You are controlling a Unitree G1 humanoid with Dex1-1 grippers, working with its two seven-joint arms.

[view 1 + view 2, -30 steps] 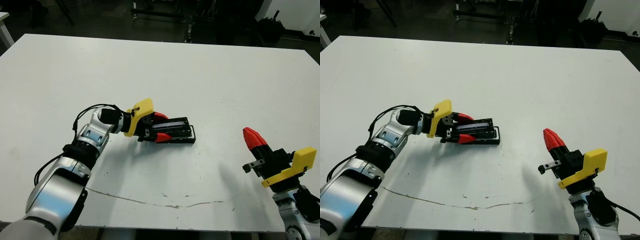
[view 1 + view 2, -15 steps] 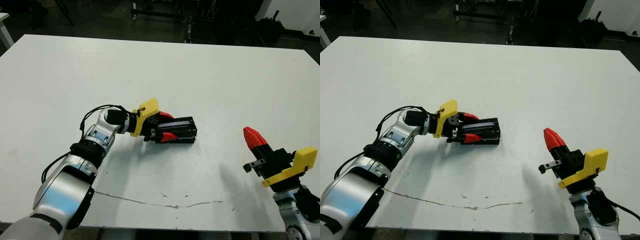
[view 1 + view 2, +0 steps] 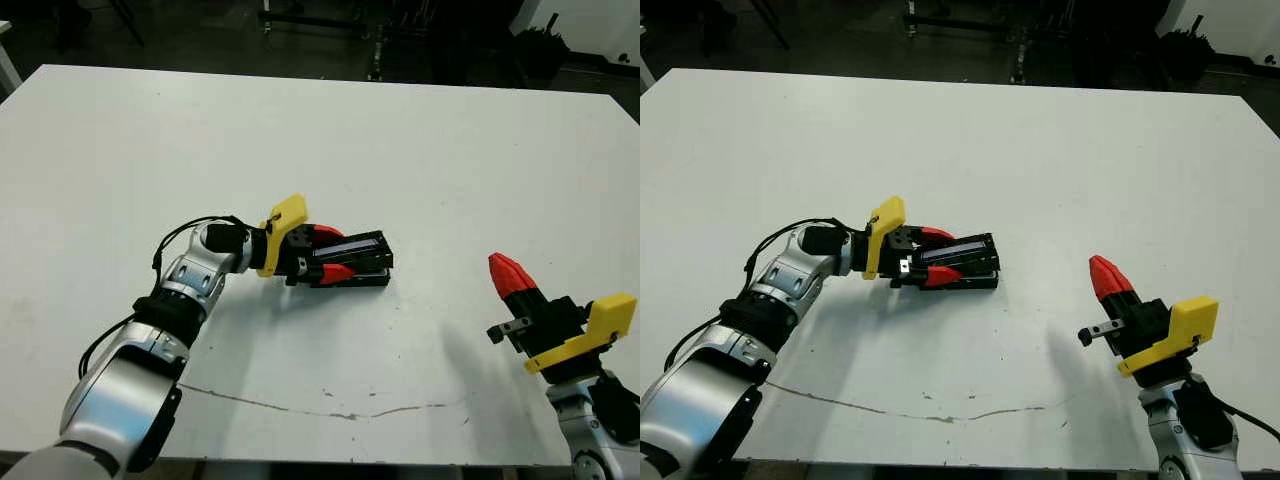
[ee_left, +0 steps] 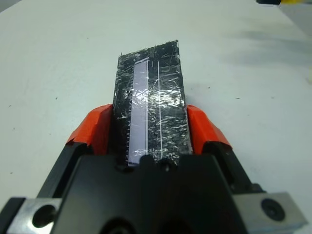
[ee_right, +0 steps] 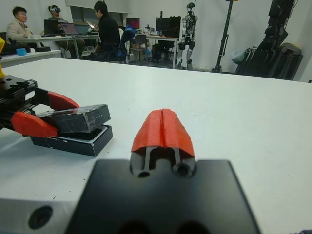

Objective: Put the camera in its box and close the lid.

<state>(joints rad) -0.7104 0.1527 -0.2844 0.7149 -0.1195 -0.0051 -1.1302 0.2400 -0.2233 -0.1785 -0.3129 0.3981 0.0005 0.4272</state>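
Note:
My left gripper (image 3: 330, 254) is shut on the lid (image 4: 151, 100), a black piece with a glossy mottled top held by its long sides between the red fingers (image 4: 92, 127). The lid (image 5: 78, 118) hangs just above the box (image 5: 73, 141), tilted, and covers most of it. The black box (image 3: 368, 279) lies flat on the white table near its middle. The camera is hidden from every view. My right gripper (image 3: 508, 276) hovers shut and holds nothing at the front right, well away from the box.
A thin dark scratch line (image 3: 330, 410) runs along the table (image 3: 420, 150) near its front edge. Beyond the far edge, people sit at desks (image 5: 63, 34) and equipment stands there.
My left gripper has carried the lid to the right, further over the box. The right arm has stayed where it was.

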